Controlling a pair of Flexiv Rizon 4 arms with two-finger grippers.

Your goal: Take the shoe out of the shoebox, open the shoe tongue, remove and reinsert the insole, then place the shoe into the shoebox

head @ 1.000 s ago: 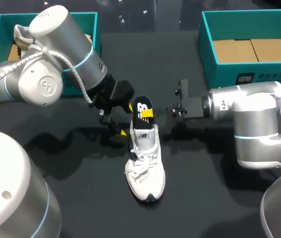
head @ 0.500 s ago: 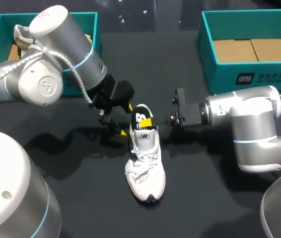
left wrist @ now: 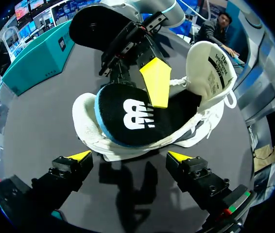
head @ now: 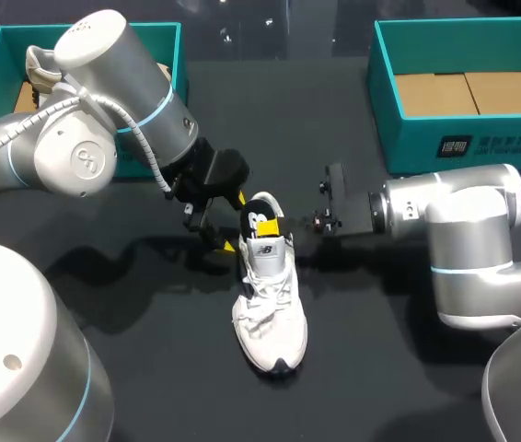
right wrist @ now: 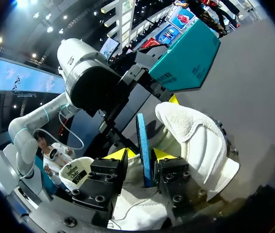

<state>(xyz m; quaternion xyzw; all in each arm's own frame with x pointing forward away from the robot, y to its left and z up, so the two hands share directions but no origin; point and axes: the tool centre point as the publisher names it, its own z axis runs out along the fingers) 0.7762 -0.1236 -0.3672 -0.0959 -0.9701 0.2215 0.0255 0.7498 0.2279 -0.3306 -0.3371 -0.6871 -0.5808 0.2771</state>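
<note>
My right gripper (right wrist: 141, 156) is opening around the black insole (right wrist: 141, 133), one yellow tip on each side. The insole stands on edge between my fingers, its lower end inside the heel of the white shoe (head: 271, 308) that lies on the table (head: 389, 368) under and ahead of this gripper. My left gripper (left wrist: 129, 156) sits just beside the shoe's heel on the far side from my right one, its fingers spread wide with nothing between them.

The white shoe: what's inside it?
A black insole, heel end sticking out between the fingers of the right gripper. Its front part is hidden inside the shoe.
</note>
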